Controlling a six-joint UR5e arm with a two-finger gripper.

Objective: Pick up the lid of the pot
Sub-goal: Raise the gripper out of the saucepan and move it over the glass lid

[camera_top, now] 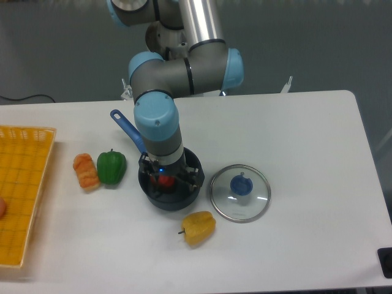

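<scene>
Beside pot (173, 203), glass lid (252, 205), apart from hand (173, 176) above pot.

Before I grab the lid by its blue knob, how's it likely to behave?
Lid should stay stiff: looks like clear glass with a rim, so probably fragile if dropped. Knob sits near centre, so it should lift roughly level. Knob looks rounded, so it may slip or tilt in the fingers.

Gripper (171, 173) is down at the black pan (173, 201) — something red (165, 181) in there — and the clear lid (239, 207) with its blue knob (241, 185) sits just beside the pan, yellow veggie (198, 228) nearby.
</scene>
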